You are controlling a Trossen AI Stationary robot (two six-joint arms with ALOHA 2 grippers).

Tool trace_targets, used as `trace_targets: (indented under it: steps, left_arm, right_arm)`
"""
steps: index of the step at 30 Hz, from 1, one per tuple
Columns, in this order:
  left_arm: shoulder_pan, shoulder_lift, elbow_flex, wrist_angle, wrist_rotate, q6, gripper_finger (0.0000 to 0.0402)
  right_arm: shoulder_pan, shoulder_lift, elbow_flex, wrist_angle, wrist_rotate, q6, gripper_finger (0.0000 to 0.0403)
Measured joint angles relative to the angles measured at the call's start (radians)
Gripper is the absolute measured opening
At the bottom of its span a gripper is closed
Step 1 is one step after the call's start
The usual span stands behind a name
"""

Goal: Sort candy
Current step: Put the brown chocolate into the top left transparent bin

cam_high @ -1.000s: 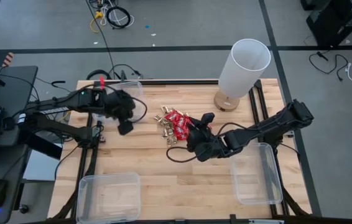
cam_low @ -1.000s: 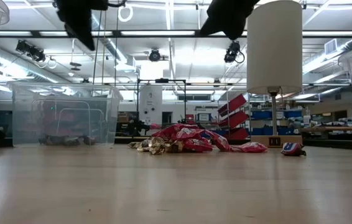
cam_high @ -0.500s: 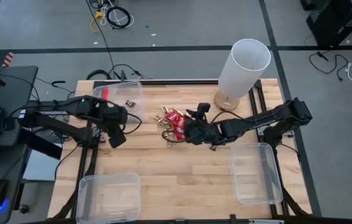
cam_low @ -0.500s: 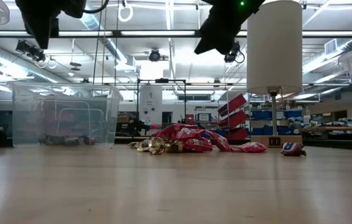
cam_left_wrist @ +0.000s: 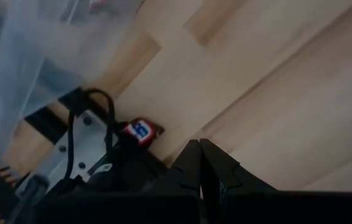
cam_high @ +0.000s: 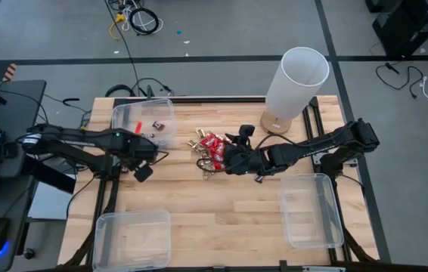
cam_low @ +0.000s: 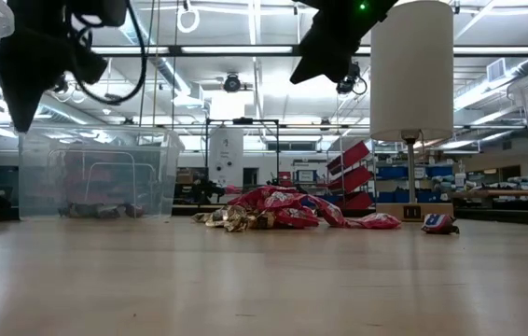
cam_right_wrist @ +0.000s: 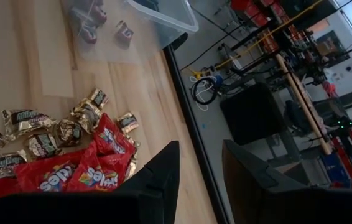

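Note:
The candy (cam_high: 210,149) lies in a heap at the middle of the table: red packets and gold-foil pieces (cam_right_wrist: 70,155), also seen in the low view (cam_low: 273,210). My right gripper (cam_high: 233,156) hovers open over the heap's right side, slanting down, with nothing between its fingers (cam_right_wrist: 201,171). My left gripper (cam_high: 143,171) is shut and empty, pointing down above bare wood (cam_left_wrist: 199,155) near the table's left edge, just on the near side of the far-left bin (cam_high: 144,121). That bin holds a few pieces.
A white cylinder lamp (cam_high: 297,79) stands at the far right. Clear bins sit at near left (cam_high: 132,238) and near right (cam_high: 310,210). One small red-blue piece (cam_left_wrist: 140,129) lies by the table's left edge. Another lone piece (cam_low: 439,224) lies apart from the heap.
My left gripper has drawn back from the far-left bin toward the table's left and near edges, sinking and rolling about its own axis, still shut. My right gripper has swung from the heap's near-right side toward the far edge, over the candy, then held still.

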State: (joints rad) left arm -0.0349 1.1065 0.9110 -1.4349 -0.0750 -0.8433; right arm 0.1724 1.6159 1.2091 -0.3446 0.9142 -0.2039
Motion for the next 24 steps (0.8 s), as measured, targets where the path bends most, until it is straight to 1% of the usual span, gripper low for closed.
trace_targets:
  steps: [4,8,11,15,18,24]
  left_arm:
    - [0.000,0.005,-0.062,0.000,0.002,-0.006,0.0000]
    - [0.000,0.006,-0.119,0.003,0.045,0.002,0.0000]
    - [0.000,0.006,-0.156,0.010,0.053,0.004,0.0000]
    - [0.000,0.014,-0.169,0.077,0.053,-0.008,0.0000]
    - [0.000,0.031,-0.182,0.113,0.053,-0.068,0.0000]
    - [0.000,0.097,-0.184,0.112,0.039,-0.100,0.0000]
  right_arm:
    - [-0.003,0.000,0.000,0.013,0.000,0.000,0.0107]
    - [-0.003,0.000,0.000,0.014,0.000,0.000,0.0107]
    - [-0.003,0.000,0.000,0.014,-0.001,0.000,0.0107]
    - [-0.003,0.000,0.000,0.014,-0.001,0.000,0.0107]
    - [-0.003,0.000,0.000,0.015,-0.001,0.000,0.0107]
    - [-0.003,0.000,0.000,0.015,-0.001,0.003,0.0107]
